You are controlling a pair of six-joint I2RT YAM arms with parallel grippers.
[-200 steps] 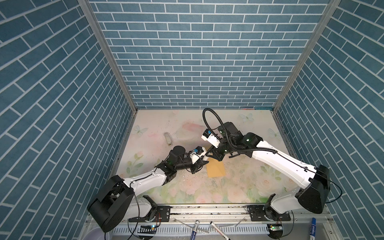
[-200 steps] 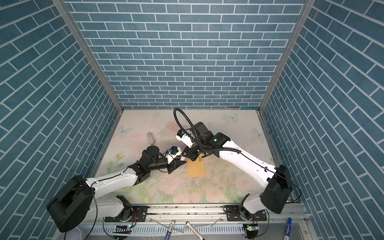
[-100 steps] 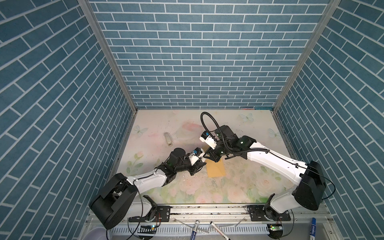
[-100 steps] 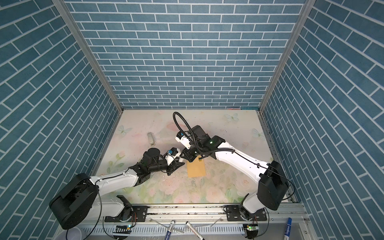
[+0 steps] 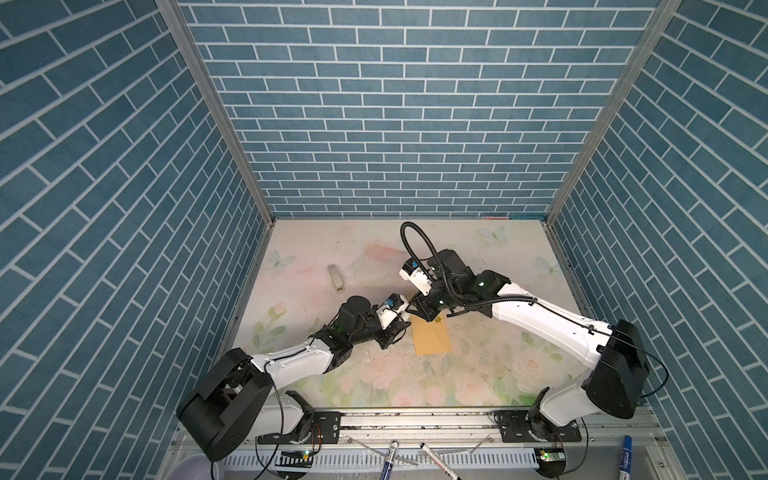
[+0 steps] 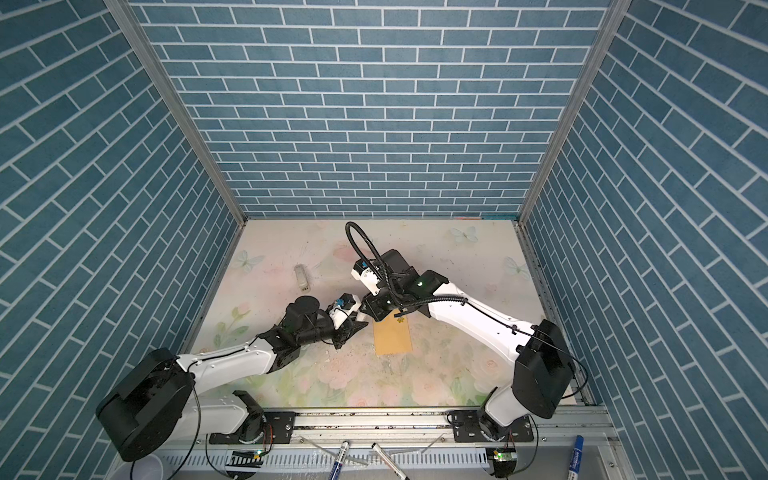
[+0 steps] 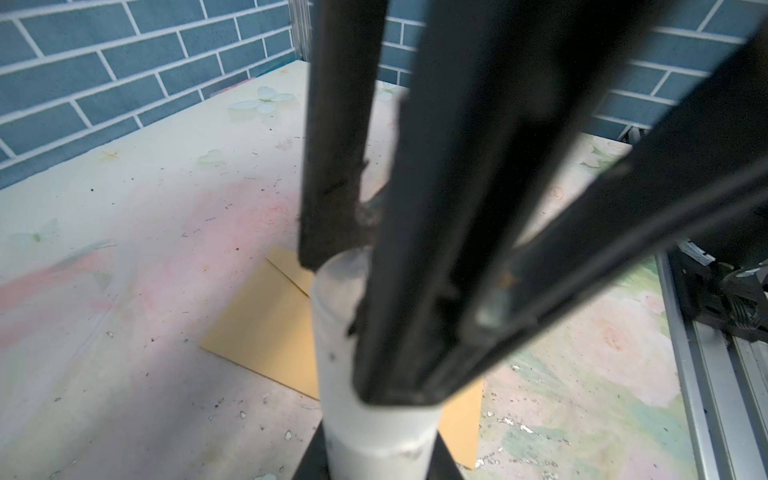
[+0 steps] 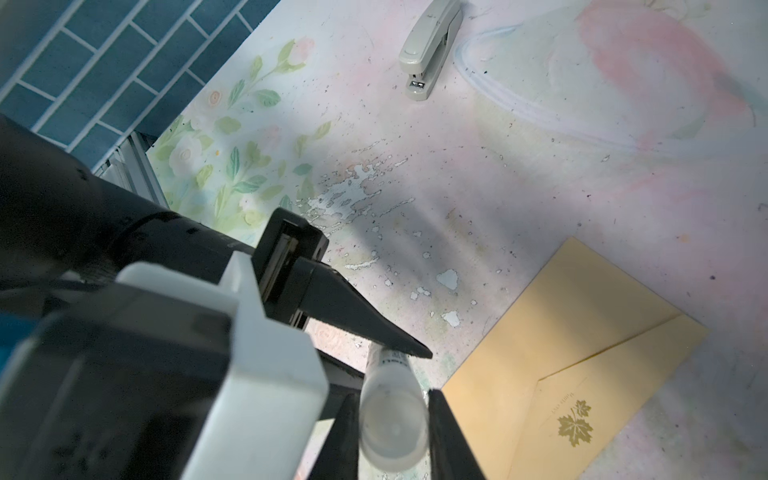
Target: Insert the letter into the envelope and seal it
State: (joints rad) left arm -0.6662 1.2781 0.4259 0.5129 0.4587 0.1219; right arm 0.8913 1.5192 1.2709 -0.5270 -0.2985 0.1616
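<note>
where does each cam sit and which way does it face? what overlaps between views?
Top views: high over the front rail, angled down toward the back wall; both arms whole, meeting near the envelope.
Left wrist: on the left arm, looking along the left pincer, shut on a white tube; envelope behind.
Right wrist: on the right arm, looking down past the right pincer, gripping the tube's other end, to the stapler.
Shared: every view shows the envelope; both wrist views show the tube.
</note>
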